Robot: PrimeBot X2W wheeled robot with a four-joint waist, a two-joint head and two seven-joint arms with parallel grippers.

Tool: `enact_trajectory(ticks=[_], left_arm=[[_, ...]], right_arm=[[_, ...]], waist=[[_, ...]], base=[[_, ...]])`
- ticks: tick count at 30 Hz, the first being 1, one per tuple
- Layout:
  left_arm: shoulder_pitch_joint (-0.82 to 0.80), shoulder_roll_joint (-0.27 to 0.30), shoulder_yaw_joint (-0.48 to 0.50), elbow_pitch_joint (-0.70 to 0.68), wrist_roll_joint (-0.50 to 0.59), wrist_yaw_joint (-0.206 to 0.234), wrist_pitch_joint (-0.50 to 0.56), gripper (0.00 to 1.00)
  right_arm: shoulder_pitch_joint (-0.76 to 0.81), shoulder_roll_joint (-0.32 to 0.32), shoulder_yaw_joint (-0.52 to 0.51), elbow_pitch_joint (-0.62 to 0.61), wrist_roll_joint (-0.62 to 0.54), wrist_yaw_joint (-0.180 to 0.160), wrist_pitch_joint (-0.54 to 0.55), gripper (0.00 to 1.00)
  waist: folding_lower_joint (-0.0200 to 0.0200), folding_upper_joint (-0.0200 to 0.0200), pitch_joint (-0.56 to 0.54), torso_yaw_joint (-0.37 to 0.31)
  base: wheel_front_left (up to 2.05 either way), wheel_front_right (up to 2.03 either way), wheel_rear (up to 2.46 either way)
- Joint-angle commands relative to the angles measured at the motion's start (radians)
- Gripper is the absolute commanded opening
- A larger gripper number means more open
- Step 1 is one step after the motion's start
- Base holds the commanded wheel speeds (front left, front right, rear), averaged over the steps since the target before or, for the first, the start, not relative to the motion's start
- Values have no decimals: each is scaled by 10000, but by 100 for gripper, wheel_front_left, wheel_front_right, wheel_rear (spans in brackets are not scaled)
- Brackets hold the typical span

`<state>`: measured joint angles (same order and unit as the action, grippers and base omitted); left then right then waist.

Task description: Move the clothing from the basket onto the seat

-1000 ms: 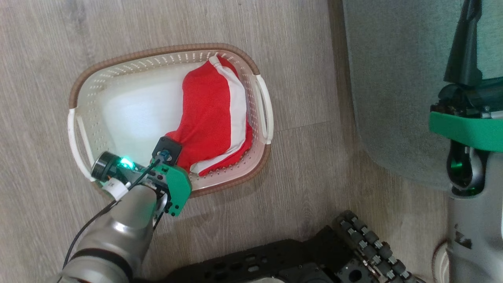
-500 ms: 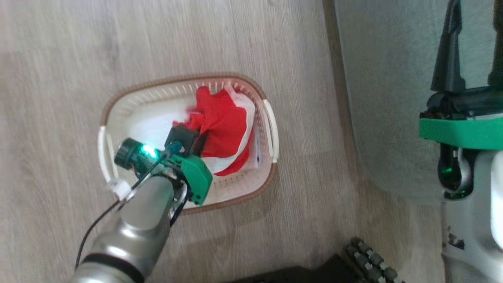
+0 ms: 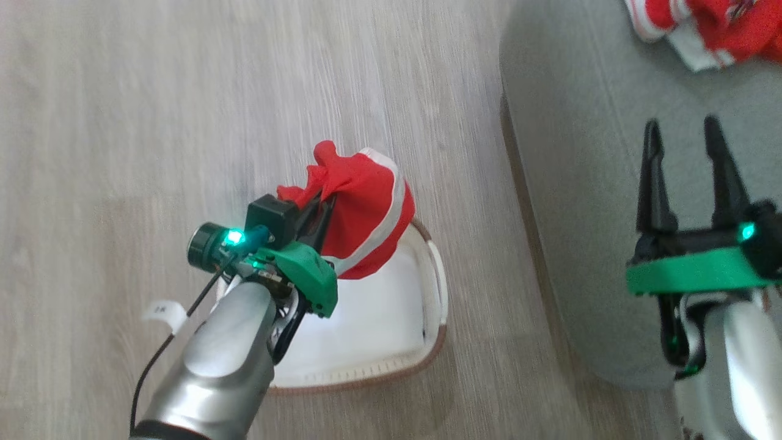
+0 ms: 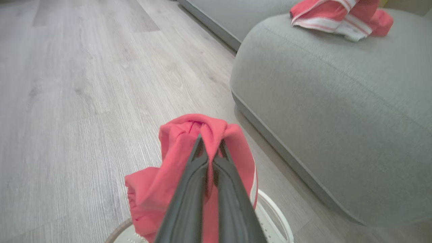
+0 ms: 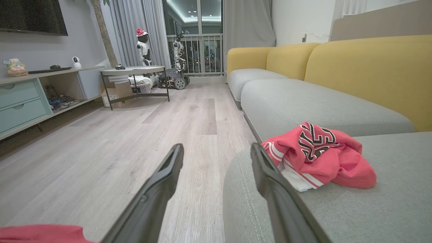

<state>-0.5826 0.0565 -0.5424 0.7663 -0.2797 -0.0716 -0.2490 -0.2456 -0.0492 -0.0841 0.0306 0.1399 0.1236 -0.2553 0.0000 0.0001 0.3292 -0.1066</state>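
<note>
My left gripper (image 3: pixel 327 198) is shut on the bunched red shorts (image 3: pixel 366 214) with a white side stripe, holding them up over the cream basket (image 3: pixel 437 287). In the left wrist view the fingers (image 4: pixel 209 143) pinch the top fold of the shorts (image 4: pixel 168 182), and the basket rim (image 4: pixel 273 216) shows below. A red jersey (image 3: pixel 715 24) with dark lettering (image 5: pixel 317 138) lies on the grey-green seat (image 3: pixel 580 183). My right gripper (image 3: pixel 679 131) hangs open over the seat's near edge, holding nothing.
Pale wood floor (image 3: pixel 153 122) lies left of the seat. Yellow sofa backs (image 5: pixel 371 67) rise behind the cushions. Far off stand a low table (image 5: pixel 133 72), a teal drawer unit (image 5: pixel 20 104) and other robots (image 5: pixel 143 50) by the window.
My left gripper closed on the shorts and lifted them out of the basket. The head camera shifted, bringing the jersey on the seat into view.
</note>
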Motion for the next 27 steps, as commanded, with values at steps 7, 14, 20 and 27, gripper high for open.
enact_trajectory(ticks=[7, 14, 20, 27], left_arm=[[202, 86, 296, -912, -126, -72, -127, 0], [74, 51, 160, -1367, -280, -98, 60, 0], [-138, 22, -30, -1735, -332, -67, 324, 0], [-571, -22, -281, -2230, -461, 4, 542, 0]], right_arm=[[987, -10, 275, 233, -176, 71, -65, 100], [1605, -10, 622, 508, -150, 71, -65, 100], [1847, -10, 1053, 684, -88, 71, -65, 100], [1697, -10, 2175, 1070, -8, 71, -65, 100]], waist=[[0, -1, -2641, 431], [0, -1, -3617, 620], [0, -1, -4107, 816], [0, -1, -4390, 1015]], base=[[0, 0, 0], [0, 0, 0], [0, 0, 0], [0, 0, 0]])
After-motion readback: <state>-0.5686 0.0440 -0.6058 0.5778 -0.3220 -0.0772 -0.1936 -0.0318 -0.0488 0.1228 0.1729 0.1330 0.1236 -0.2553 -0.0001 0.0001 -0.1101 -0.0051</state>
